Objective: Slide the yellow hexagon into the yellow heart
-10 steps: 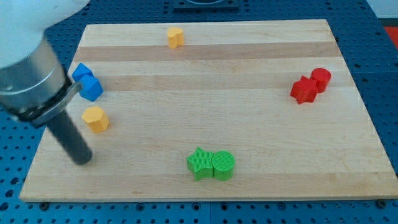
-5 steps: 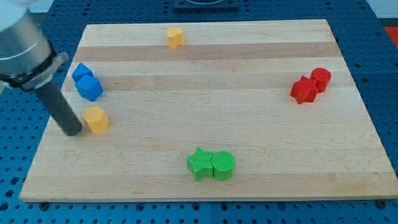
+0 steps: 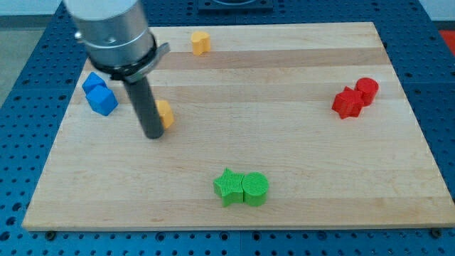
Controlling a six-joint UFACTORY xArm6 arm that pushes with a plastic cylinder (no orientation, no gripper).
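Note:
The yellow hexagon (image 3: 166, 113) lies on the wooden board (image 3: 284, 149) at centre left, partly hidden behind my rod. My tip (image 3: 154, 134) rests on the board, touching the hexagon's left side. The yellow heart (image 3: 200, 42) sits near the board's top edge, above and to the right of the hexagon, well apart from it.
Two blue blocks (image 3: 98, 93) touch each other at the left edge. Two red blocks (image 3: 355, 97) touch at the right. A green star (image 3: 228, 186) and a green round block (image 3: 255, 188) touch near the bottom centre.
My tip has moved up and to the right across the board's left part. The yellow hexagon has slid right and slightly up with it.

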